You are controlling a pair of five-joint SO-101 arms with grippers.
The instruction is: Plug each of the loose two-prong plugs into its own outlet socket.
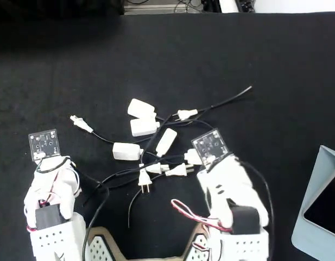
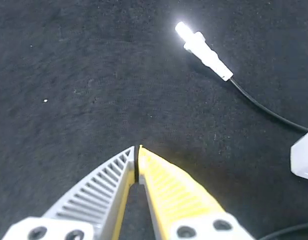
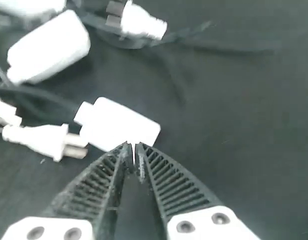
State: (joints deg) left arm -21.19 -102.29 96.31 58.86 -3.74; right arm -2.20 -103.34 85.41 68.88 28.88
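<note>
- We see our left hand (image 2: 138, 154) closed, its two fingertips pressed together with nothing between them, above bare black table (image 1: 276, 65).
- Ahead of that hand, well apart from it, lies the lone plug (image 2: 202, 49). It is white and unplugged, and its black cord (image 2: 266, 111) runs off toward the heap (image 1: 151, 157) in the middle of the table.
- In the high view this plug sits by itself on the left side of the heap, beyond the left arm.
- Our right hand (image 3: 133, 150) is narrow as well, the fingertips almost meeting and holding nothing.
- Its tips sit right at the edge of the near socket (image 3: 119, 127), a white block; we cannot tell whether they touch it.
- Just beside that block lies the side plug (image 3: 41, 140), its two prongs pointing at the block but not inserted.
- Farther from the hand we see the long socket (image 3: 49, 47) and, past it, the far plug (image 3: 139, 22), each lying loose among the cords.
- From above, the heap also holds the top socket (image 1: 141, 108), the second socket (image 1: 144, 127) just under it and nearly touching, and the left socket (image 1: 126, 150).
- The low plug (image 1: 144, 183) lies at the heap's near edge with its prongs toward the arms; the middle plug (image 1: 156, 168) lies just beside it.
- None of the plugs we can see sits in a socket.
- A pale blue-grey case (image 1: 314, 185) stands at the table's right edge, well apart from the heap.
</note>
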